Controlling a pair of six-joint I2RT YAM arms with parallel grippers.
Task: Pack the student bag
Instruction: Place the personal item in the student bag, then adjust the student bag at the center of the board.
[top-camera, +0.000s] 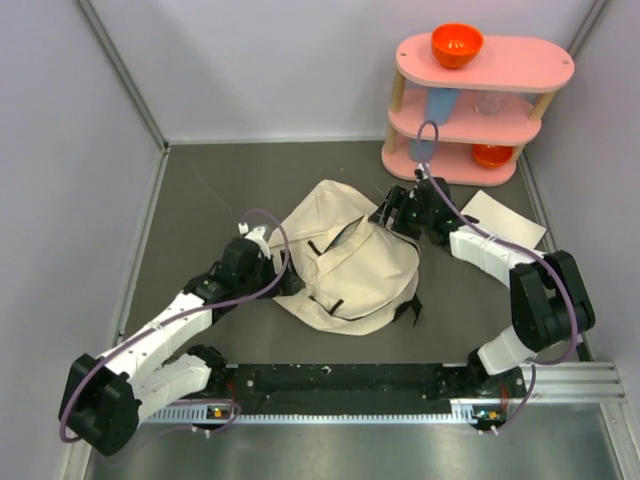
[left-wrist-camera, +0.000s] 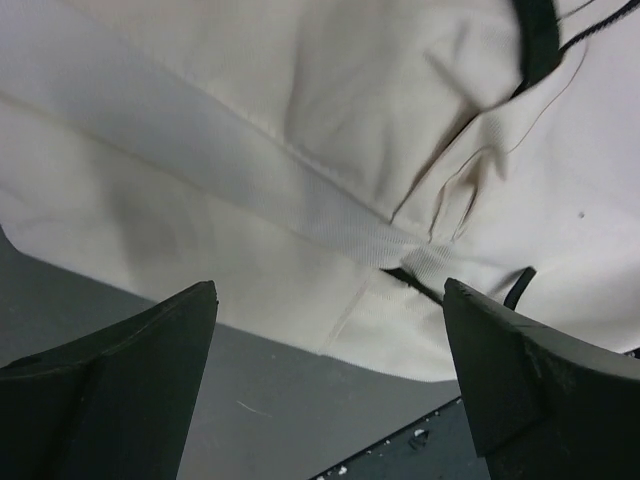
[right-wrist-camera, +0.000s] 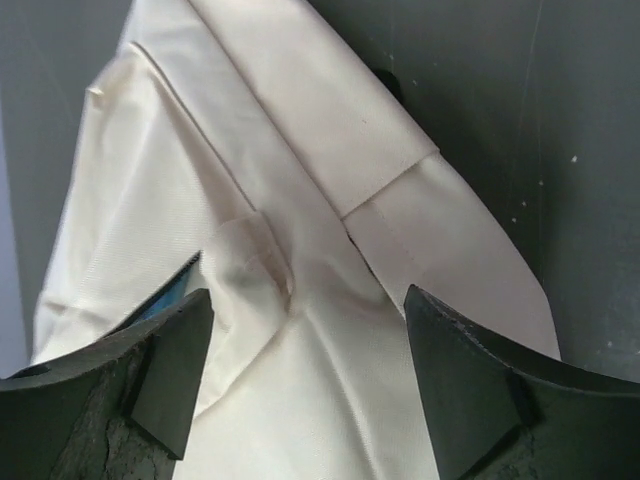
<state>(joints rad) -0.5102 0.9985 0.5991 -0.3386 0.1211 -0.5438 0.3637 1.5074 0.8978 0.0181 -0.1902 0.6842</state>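
Lying beside left hand (top-camera: 270, 248): student bag (top-camera: 350, 275)

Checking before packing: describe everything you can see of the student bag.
The student bag is a soft cream canvas backpack with black straps and zipper trim, lying crumpled on the dark table between both arms. The open left gripper hovers at its left edge, the open right gripper over its far side; neither visibly grips it.

You have a dark grey table (top-camera: 230, 180) bearing the cream student bag (top-camera: 350, 270) mid-table, with a pink three-tier shelf (top-camera: 530, 65) and a white sheet (top-camera: 505, 218) far right.
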